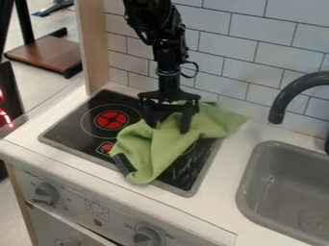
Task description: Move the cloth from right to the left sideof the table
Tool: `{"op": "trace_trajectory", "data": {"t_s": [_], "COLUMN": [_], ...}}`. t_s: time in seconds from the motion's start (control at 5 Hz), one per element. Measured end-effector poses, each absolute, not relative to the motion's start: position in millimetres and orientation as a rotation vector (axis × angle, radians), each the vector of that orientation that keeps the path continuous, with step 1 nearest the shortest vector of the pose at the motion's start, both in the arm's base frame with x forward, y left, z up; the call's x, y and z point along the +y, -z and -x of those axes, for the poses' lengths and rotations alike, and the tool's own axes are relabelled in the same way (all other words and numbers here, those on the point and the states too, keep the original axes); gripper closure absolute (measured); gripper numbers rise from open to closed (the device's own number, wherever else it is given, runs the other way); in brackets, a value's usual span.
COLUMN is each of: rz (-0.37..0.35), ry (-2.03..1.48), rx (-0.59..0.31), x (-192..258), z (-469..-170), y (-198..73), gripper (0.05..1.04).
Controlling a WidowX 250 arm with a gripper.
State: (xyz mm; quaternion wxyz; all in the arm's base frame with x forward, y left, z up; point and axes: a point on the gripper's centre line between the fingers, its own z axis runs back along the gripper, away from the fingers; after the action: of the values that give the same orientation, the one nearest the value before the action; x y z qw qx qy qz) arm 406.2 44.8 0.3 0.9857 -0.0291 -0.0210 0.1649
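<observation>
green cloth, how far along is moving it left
Nothing looks finished: the green cloth lies mostly right of the red burner in the camera view. The pincer is down at it, fingers apart, no firm grip evident. Gripping and shifting it left seem to remain.

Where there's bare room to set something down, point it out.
Bare: the white counter strip between cooktop and sink, and the cooktop's left part around the red burner.

Crowded: the cooktop's middle and back right, where the green cloth lies rumpled beneath the gripper; one cloth corner reaches the counter near the tiled wall.
</observation>
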Motion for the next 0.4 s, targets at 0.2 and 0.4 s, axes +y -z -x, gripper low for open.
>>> {"op": "trace_trajectory", "data": {"t_s": [0.2,0.4], "rz": [0.053,0.045], "ry": [-0.405,-0.491], "rx": [-0.047,-0.045], "x": [72,105], "z": [-408,-401], "y": [-3,-4], "gripper": [0.085,0.085]}}
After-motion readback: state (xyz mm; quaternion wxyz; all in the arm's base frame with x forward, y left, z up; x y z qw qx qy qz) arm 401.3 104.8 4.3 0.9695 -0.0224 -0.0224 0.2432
